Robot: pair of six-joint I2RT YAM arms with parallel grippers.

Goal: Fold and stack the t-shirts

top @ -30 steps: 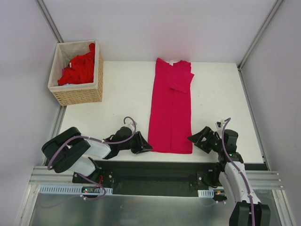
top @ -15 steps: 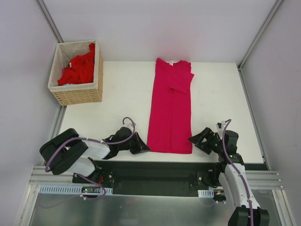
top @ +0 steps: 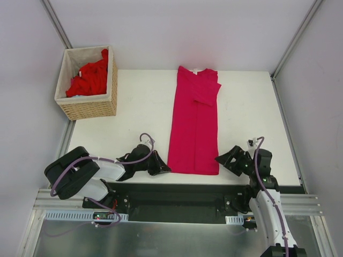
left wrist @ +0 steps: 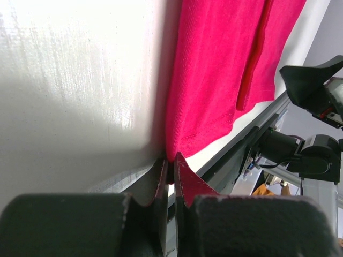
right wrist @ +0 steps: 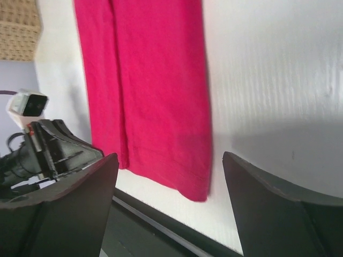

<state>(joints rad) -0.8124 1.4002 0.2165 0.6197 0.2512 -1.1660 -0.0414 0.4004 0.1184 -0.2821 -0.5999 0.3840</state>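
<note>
- A magenta t-shirt (top: 194, 123) lies flat on the white counter (top: 139, 107), already folded lengthwise into a long narrow strip that runs from the far edge to the near edge
- Its collar end is at the far side, where a small white neck label (top: 195, 69) shows; one short sleeve (top: 208, 92) is turned in across the upper right of the strip
- The hem end sits at the near edge of the counter, between the two arms
- The left end effector (top: 164, 168) is low on the counter at the near left corner of the hem; in the left wrist view its fingers are pressed together, with the corner of the cloth pinched between the tips and a sliver of magenta showing in the slit
- The right end effector (top: 222, 159) is just beside the near right corner of the hem; in the right wrist view its two fingers are spread wide, the corner of the shirt lies between them, and neither pad touches the cloth
- That corner lies flat on the counter, with a fold line running up the strip left of it
- A wicker basket (top: 88, 110) with a pale lining stands off the far left corner of the counter, well apart from the folded shirt
- Crumpled red t-shirts (top: 88, 79) fill the basket in a loose heap, one part draped up against its right wall
</note>
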